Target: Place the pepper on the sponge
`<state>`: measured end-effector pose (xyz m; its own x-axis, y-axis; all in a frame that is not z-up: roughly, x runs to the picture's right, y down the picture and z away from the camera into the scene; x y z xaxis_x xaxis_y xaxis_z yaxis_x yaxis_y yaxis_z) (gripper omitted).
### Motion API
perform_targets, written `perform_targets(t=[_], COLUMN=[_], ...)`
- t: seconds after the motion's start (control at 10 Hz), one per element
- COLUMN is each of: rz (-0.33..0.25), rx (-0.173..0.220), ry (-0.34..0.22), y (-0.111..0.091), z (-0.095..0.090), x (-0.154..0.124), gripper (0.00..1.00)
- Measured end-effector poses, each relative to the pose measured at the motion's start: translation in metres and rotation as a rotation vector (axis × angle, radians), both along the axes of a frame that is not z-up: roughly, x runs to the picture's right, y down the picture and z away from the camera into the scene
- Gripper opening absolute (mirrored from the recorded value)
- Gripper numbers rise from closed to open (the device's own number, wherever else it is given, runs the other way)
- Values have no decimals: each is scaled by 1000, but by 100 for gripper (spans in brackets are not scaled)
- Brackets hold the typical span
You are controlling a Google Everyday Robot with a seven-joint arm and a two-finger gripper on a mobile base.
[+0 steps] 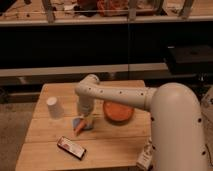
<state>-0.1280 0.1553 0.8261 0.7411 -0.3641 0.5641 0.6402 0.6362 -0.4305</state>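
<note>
Pepper [79, 128]: slim, tapered, orange, lying on blue sponge [87, 124], left of table [115, 147] middle | gripper [86, 118]: directly over both, grip not discernible | bowl [118, 111]: just right | cup [52, 107]: near left edge

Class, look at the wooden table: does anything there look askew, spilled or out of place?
Nothing has spilled. The dark rectangular packet lies skewed to the wooden table edge, and the slim orange pepper overhangs the blue-grey sponge just below the gripper.
</note>
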Motion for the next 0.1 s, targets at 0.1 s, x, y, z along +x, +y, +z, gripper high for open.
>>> perform_targets(t=[0.1], rz=[-8], rx=[-6], ry=[0], y=[-1], z=[-3], x=[0], gripper=[80])
